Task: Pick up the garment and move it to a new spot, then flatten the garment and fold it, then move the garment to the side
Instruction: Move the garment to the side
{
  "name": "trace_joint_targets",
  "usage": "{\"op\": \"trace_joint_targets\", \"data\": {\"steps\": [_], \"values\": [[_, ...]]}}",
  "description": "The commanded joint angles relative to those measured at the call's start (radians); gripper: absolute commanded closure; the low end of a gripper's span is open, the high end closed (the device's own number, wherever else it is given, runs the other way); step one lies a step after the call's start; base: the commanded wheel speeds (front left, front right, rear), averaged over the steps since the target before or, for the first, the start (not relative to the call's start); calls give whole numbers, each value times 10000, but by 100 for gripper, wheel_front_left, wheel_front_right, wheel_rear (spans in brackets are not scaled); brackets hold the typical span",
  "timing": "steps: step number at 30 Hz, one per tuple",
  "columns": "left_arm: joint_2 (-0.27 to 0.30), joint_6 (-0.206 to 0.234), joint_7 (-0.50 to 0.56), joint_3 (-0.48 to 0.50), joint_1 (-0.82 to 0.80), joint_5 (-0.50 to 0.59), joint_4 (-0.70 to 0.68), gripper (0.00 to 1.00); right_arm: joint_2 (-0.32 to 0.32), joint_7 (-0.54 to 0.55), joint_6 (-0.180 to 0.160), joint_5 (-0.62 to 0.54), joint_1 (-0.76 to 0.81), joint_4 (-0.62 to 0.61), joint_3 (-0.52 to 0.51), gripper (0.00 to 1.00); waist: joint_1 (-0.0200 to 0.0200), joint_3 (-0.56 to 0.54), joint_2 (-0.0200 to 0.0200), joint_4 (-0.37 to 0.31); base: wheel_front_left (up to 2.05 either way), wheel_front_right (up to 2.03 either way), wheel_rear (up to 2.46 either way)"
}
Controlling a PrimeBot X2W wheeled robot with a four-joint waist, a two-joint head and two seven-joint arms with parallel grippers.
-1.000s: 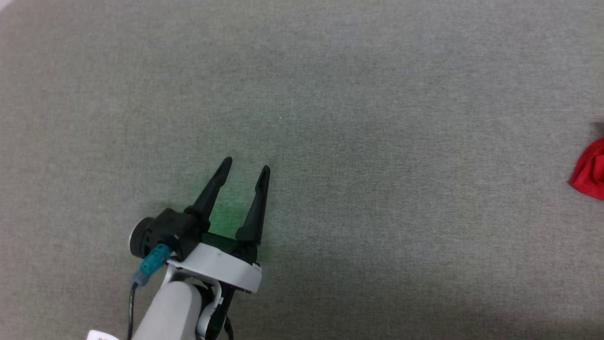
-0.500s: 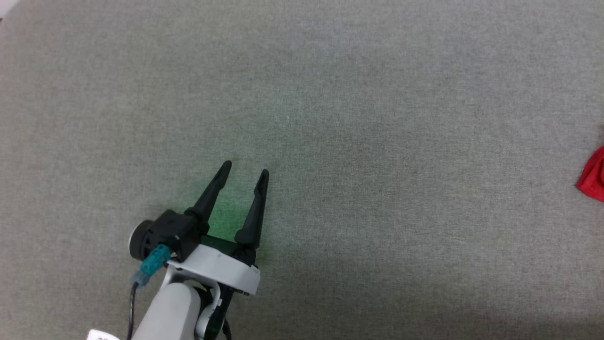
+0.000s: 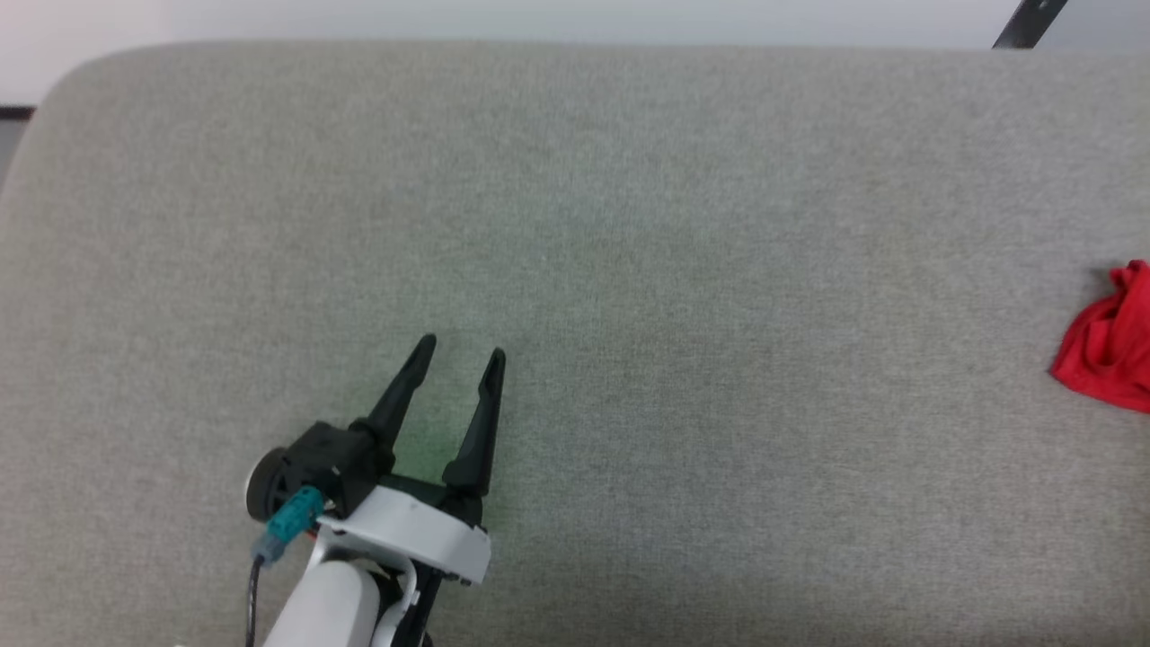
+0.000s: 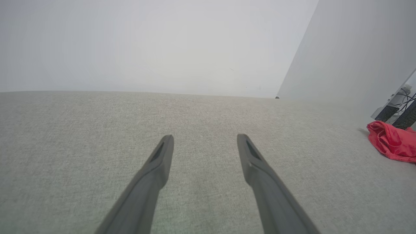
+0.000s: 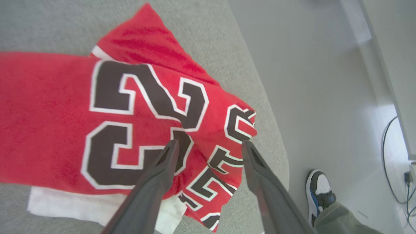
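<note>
Head view: the left gripper [image 3: 462, 347] hovers over the grey surface [image 3: 719, 225], jaws spread and empty. The garment [image 3: 1110, 359] lies bunched at the right edge, well apart.

Left wrist view: jaws apart, garment far right.

Right wrist view: the right gripper [image 5: 210, 143] hangs above the garment's "23" lettering, jaws released. A person's shoe [image 5: 320, 188] stands on the floor [image 5: 308, 81].

1 garment [image 5: 48, 113], 2 hands [image 3: 462, 347] [image 5: 210, 143], 1 shoe [image 5: 320, 190]

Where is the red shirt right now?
The garment lies crumpled at the far right edge of the head view, on the grey surface, well right of the left gripper and under the right gripper.
</note>
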Motion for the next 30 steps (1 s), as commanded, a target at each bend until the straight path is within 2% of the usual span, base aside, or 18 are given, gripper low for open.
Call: {"op": "trace_joint_targets", "data": {"steps": [1, 5, 9, 14, 19, 25, 30], "values": [[4, -25, 5, 31, 135, -20, 38, 0, -14, -119, 0, -60, 145, -135, 131, 0, 0, -296, 0, -87, 0, 0, 0], [-28, -25, 5, 65, 316, -29, 61, 0, -217, -753, -1, 76, 190, -559, 494, 0, 0, -661, 0, -144, 0, 0, 0], [-73, -25, 5, 68, 445, -36, 83, 0, -542, -2096, -3, 247, 298, -692, 1088, 0, 0, -1022, 0, -167, 0, 0, 0], [-98, -25, 5, 78, 609, -71, 80, 0, -1074, -4577, -3, 264, 71, -594, 1993, 0, 0, -1448, 0, -158, 0, 0, 0], [-106, -25, 5, 127, 904, -67, 66, 0, -1229, -7132, -4, 104, -122, -454, 2721, 0, 0, -1852, 0, -138, 0, 0, 0], [-146, -25, 5, 247, 1279, -58, 32, 0, -882, -9602, -4, -139, 206, -582, 3454, 0, 0, -2348, 0, -96, 0, 0, 0], [-213, -25, 5, 391, 1697, -31, -23, 0, -209, -10808, -4, -458, 797, -916, 3707, 0, 0, -2819, 0, -42, 0, 0, 0]]}}
